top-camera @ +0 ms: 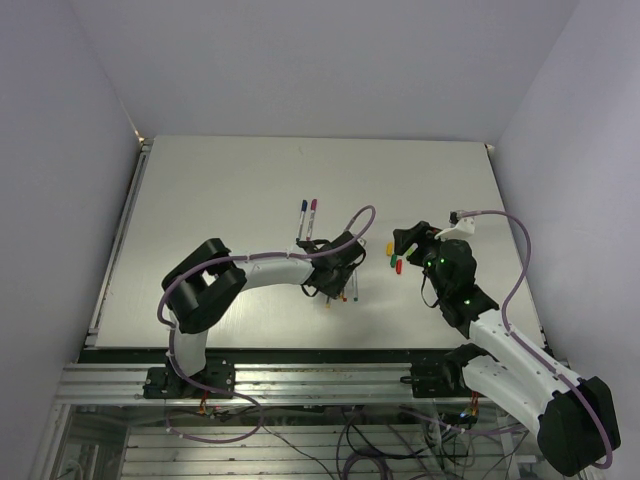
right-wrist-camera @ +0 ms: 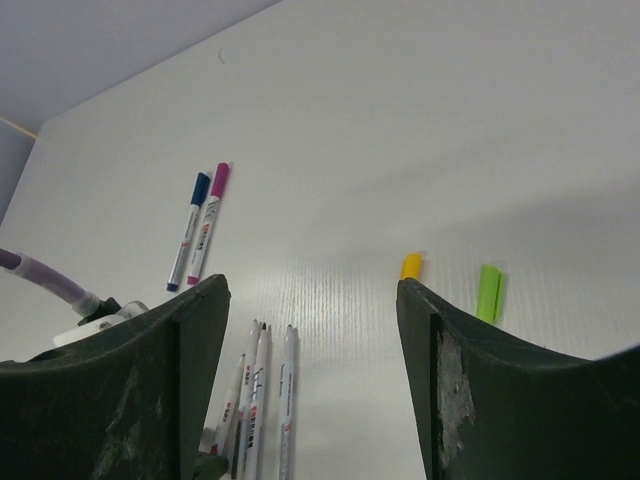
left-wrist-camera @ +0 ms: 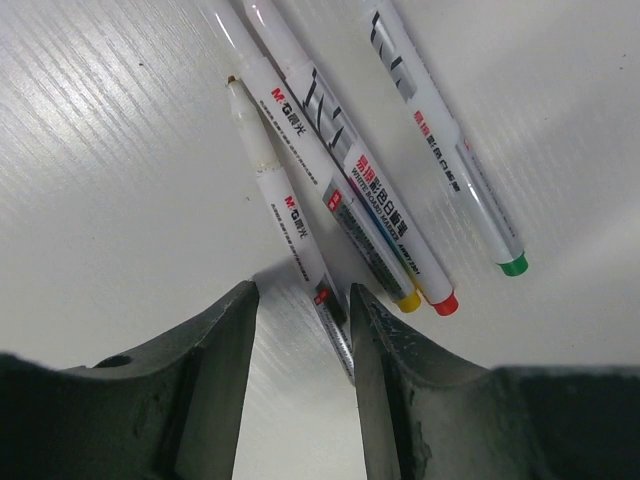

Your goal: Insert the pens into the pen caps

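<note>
White tabletop (top-camera: pixel 230 200) holds two capped pens (right-wrist-camera: pixel 207 225) and three loose caps (top-camera: pixel 392 248).

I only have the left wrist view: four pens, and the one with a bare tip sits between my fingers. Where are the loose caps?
Observer: A yellow cap and a green cap lie off to your right, just ahead of the right gripper.
Operator: Is that gripper carrying anything?
Observer: No, its jaws are open with nothing between them.
Operator: Are any pens already capped?
Observer: Yes, two. A blue-capped pen and a magenta-capped pen lie side by side, farther back than your group.
</note>
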Robot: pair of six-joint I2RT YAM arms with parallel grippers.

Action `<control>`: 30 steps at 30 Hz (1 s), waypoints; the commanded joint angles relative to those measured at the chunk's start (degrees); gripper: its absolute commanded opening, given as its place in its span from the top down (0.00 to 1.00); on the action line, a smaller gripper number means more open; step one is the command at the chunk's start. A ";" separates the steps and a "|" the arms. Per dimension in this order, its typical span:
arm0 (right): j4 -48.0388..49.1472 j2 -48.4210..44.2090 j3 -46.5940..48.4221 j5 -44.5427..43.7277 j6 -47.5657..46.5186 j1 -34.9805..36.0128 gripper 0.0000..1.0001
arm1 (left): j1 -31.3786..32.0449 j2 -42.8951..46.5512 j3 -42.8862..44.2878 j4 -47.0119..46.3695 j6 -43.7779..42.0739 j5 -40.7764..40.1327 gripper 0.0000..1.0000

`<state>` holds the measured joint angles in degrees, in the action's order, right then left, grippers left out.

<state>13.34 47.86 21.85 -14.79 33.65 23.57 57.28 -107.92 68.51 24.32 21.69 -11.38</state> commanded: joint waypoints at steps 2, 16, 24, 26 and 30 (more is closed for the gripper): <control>0.10 -0.48 -0.75 0.15 0.46 -0.11 0.32 | 0.47 -0.89 -1.11 2.86 1.01 -1.85 0.53; 0.29 0.05 -1.15 1.16 0.55 -0.16 0.31 | 0.41 -3.55 -1.09 4.89 2.22 -5.62 0.61; 0.38 0.46 -1.28 1.32 0.49 -0.20 0.31 | -0.07 -6.61 -1.57 5.75 3.01 -7.69 0.85; 0.27 0.49 -1.25 1.49 0.42 -0.15 0.31 | -0.46 -6.68 -1.97 5.53 3.29 -7.69 0.87; 0.44 0.73 -1.51 1.37 0.36 -0.15 0.31 | -1.25 -6.81 -2.46 5.12 3.68 -7.89 0.89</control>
<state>13.37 48.40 21.08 -13.30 33.85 23.57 57.47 -109.47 69.43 25.06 24.67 -18.04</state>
